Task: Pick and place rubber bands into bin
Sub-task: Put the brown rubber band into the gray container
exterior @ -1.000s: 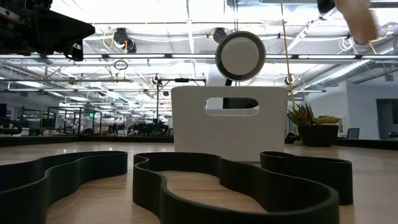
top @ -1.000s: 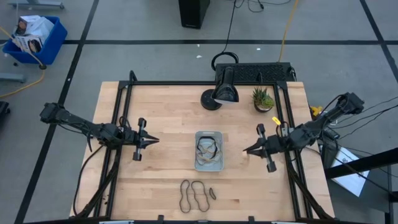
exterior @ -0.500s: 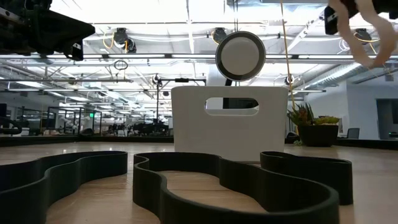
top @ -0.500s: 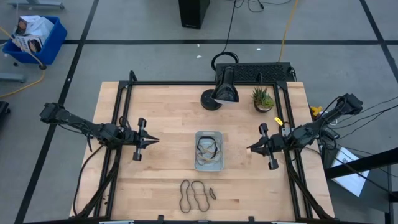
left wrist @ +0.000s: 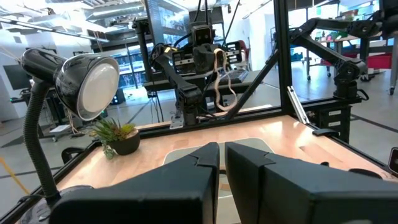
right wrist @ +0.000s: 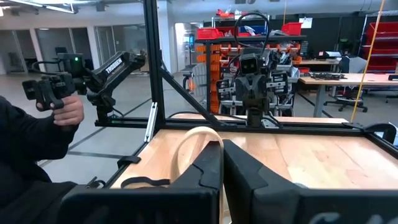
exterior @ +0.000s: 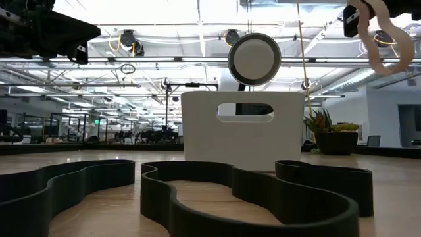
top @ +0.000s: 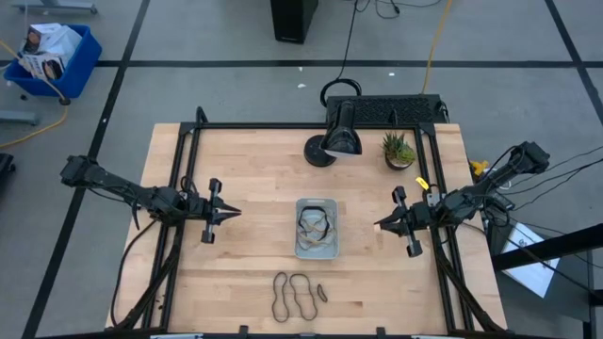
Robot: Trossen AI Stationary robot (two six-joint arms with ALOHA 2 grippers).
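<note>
- The bin (top: 317, 227) sits on the wooden worktop (top: 254, 179) at about its middle, between the two arms, with dark rubber bands (top: 315, 224) and a tan one lying inside it.
- More rubber bands (top: 295, 295) lie loose on the worktop near its front edge, a little left of the bin; these dark wavy loops fill the foreground of the low view (exterior: 197, 191).
- The right gripper (top: 380, 225) hangs above the worktop just right of the bin, pointing at it, jaws clamped together on a tan rubber band (right wrist: 194, 149) that loops up from between them.
- The low view shows that tan band (exterior: 383, 46) dangling high at the right, well above the worktop.
- The left gripper (top: 234, 213) hovers to the left of the bin, well apart from it, jaws together with only a thin slit between them and nothing held.
- A black desk lamp (top: 336, 139) stands at the far side of the worktop, with a small potted plant (top: 399, 150) to its right.
- In the right wrist view a person's hand (right wrist: 62, 111) holds a dark device beyond the worktop.
</note>
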